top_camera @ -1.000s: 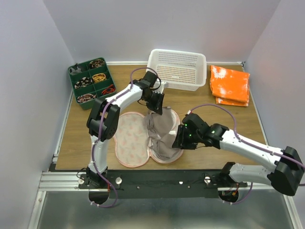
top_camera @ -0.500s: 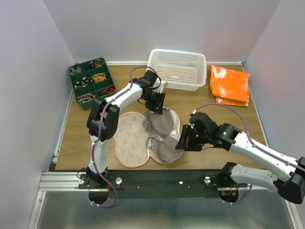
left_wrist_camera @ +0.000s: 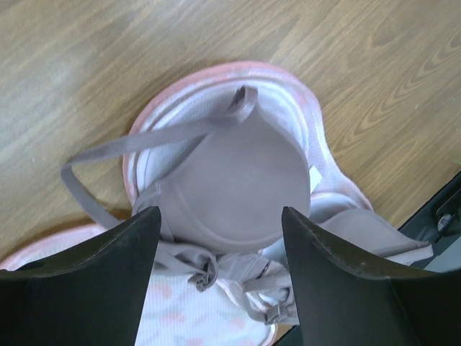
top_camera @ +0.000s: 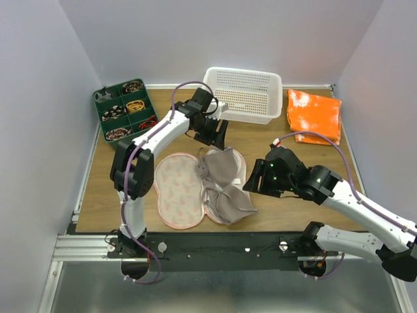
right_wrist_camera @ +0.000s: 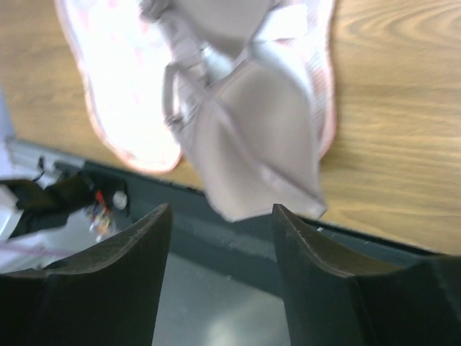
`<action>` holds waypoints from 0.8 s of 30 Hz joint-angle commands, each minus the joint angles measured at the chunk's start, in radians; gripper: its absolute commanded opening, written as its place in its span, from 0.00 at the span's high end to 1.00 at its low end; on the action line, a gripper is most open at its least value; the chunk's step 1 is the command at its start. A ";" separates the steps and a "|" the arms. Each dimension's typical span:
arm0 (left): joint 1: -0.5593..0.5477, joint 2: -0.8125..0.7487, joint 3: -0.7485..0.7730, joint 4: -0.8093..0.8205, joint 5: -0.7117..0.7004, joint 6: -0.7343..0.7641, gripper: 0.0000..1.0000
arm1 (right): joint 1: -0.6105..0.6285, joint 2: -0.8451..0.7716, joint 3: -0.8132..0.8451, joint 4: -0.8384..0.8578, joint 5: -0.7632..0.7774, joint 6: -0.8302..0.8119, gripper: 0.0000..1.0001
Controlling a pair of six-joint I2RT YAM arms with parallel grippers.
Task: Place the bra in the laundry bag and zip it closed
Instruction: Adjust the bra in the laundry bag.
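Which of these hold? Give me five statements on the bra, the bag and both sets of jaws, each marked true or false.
1. The laundry bag lies open, both halves spread on the table. True.
2. The bra lies in the white basket. False: it lies on the bag's right-hand half in the top view, partly hanging over the near rim.
3. The left jaws grip a bra strap. False: they stand open above the bra, holding nothing.
4. The right jaws stand open and empty. True.
5. The orange cloth lies at the far right of the table. True.
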 commanded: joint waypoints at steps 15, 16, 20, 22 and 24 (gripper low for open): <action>-0.056 -0.590 -0.704 0.178 0.001 -0.277 0.20 | -0.071 0.310 0.128 0.145 0.195 -0.125 0.31; -0.087 -0.614 -0.750 0.190 0.004 -0.317 0.20 | -0.084 0.316 0.128 0.155 0.185 -0.131 0.31; -0.133 -0.662 -0.839 0.291 0.006 -0.414 0.23 | -0.105 0.344 0.140 0.186 0.155 -0.172 0.31; -0.136 -0.680 -0.881 0.337 0.009 -0.458 0.29 | -0.109 0.355 0.146 0.190 0.147 -0.180 0.31; -0.142 -0.688 -0.898 0.397 0.010 -0.509 0.35 | -0.111 0.355 0.149 0.193 0.144 -0.191 0.31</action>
